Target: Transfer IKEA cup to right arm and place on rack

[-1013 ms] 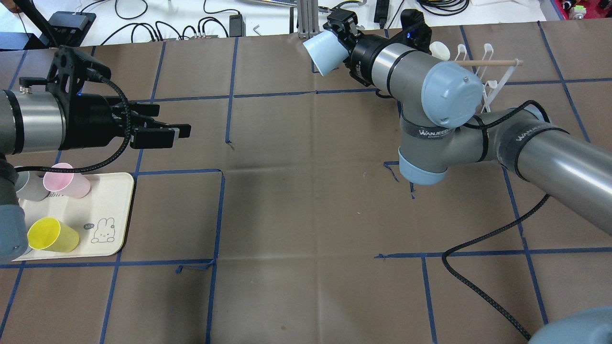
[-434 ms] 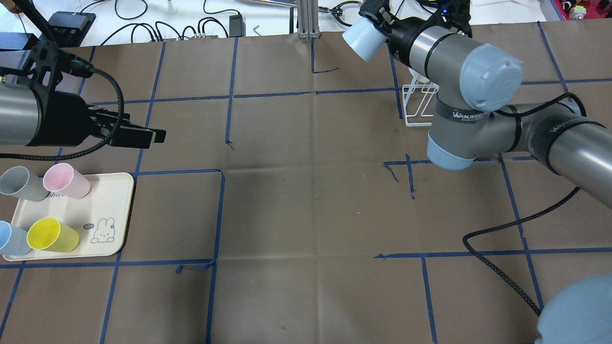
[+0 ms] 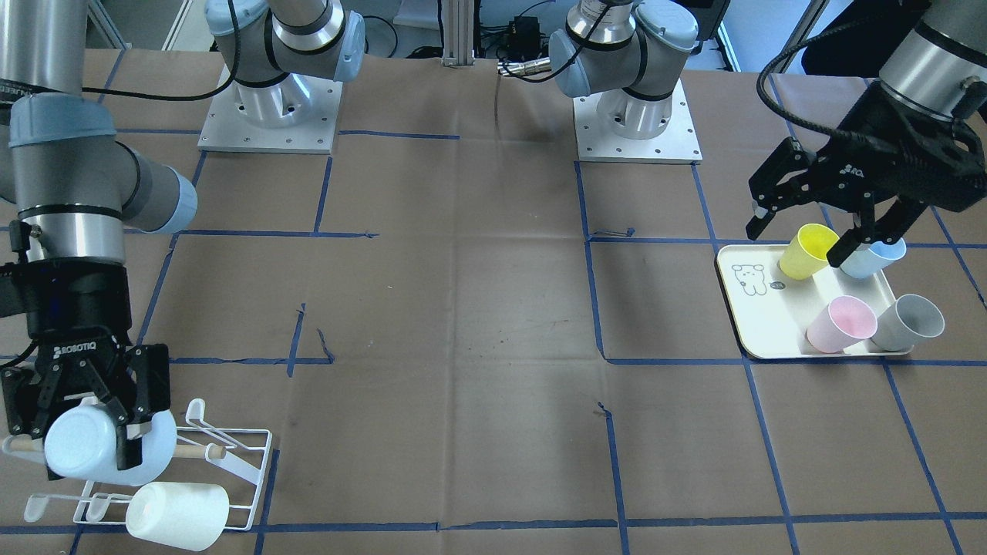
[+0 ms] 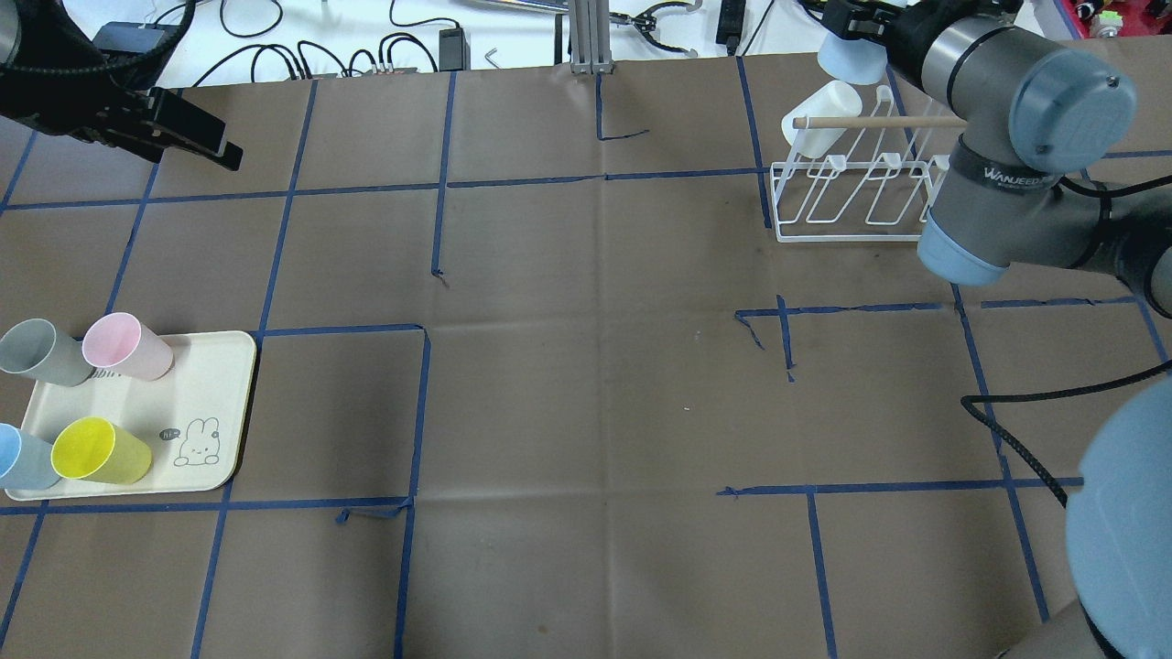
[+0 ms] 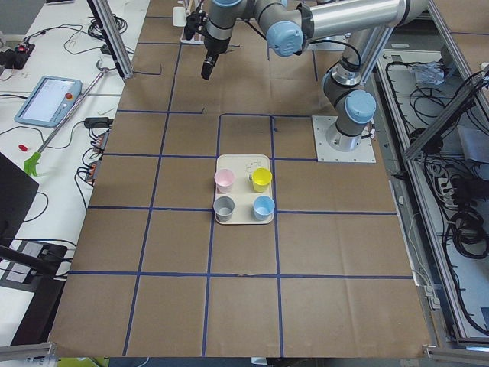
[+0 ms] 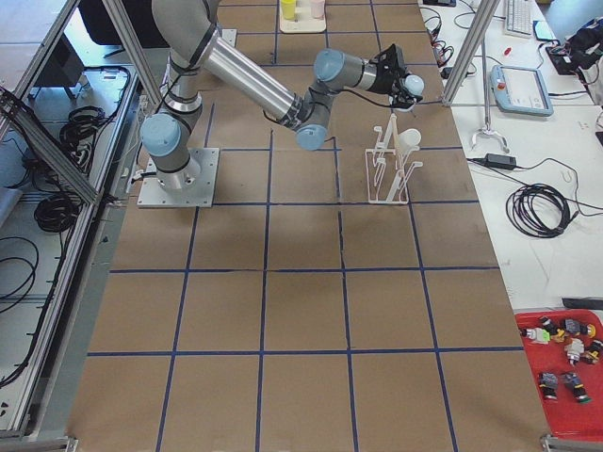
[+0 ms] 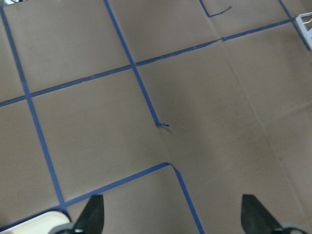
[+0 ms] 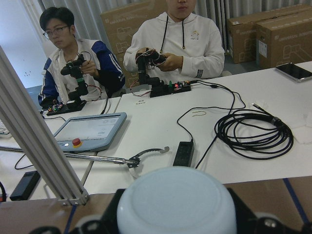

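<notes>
My right gripper (image 3: 83,445) is shut on a pale blue IKEA cup (image 3: 92,455), base toward the camera, just above the near end of the white wire rack (image 3: 239,462). In the overhead view the cup (image 4: 841,55) is beyond the rack (image 4: 851,197) and its wooden dowel (image 4: 879,121). The cup's base (image 8: 178,200) fills the bottom of the right wrist view. A white cup (image 3: 177,515) hangs on the rack's end prong. My left gripper (image 3: 798,240) is open and empty, high above the table beside the tray (image 3: 759,324); its fingertips (image 7: 92,214) stand wide apart.
The cream tray (image 4: 220,403) holds a yellow cup (image 4: 99,450), a pink cup (image 4: 126,346), a grey cup (image 4: 41,352) and another blue cup (image 4: 18,458). Cables lie on the white bench beyond the table. Two operators sit there in the right wrist view.
The right arm has swung right with the blue cup, from left of the rack to over its far side, uncovering the rack. The left gripper has drawn back left and away from the centre.
</notes>
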Available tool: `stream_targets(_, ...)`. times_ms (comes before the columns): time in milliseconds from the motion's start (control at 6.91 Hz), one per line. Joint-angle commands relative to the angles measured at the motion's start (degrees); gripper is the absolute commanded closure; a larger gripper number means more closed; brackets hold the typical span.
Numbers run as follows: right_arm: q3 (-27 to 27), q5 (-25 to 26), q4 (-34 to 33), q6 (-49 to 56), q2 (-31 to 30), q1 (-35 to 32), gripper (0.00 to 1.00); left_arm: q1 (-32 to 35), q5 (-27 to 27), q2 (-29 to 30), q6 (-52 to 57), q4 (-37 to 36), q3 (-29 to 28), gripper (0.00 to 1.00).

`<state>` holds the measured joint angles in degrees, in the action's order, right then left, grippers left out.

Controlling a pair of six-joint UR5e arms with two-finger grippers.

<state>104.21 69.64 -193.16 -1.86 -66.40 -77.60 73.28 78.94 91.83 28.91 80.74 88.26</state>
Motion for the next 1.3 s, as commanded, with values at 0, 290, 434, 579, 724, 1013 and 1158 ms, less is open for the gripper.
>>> stream_targets(0,-6.3,5.3,-0.1,6.2,5.7,1.7,0.92,8.0,11.3,5.3,-10.4,0.8,-5.8,0.01)
stream_targets(290,-10.4,8.6,2.6,7.9,8.2,4.4,0.92,10.3,10.7,3.9,-19.6,1.3,-4.4,0.01)
stream_targets(434,-10.8,8.1,3.0,7.8,9.1,5.0,0.92,13.2,11.1,1.5,-22.0,1.5,-2.3,0.01)
stream_targets(579,-9.7,8.1,2.9,7.8,9.3,5.2,0.92,15.0,11.1,-1.3,-23.8,1.4,1.2,0.01)
stream_targets(724,-8.2,8.1,2.9,7.7,9.1,5.4,0.92,15.2,11.0,-2.3,-24.6,0.7,4.0,0.01)
stream_targets(1013,-6.3,8.4,2.3,7.8,9.6,5.4,0.92,15.2,11.1,-2.3,-24.6,0.6,4.2,0.01)
stream_targets(1158,-5.0,8.6,2.3,7.8,9.4,5.4,0.91,15.2,11.2,-2.3,-24.6,0.6,4.1,0.01)
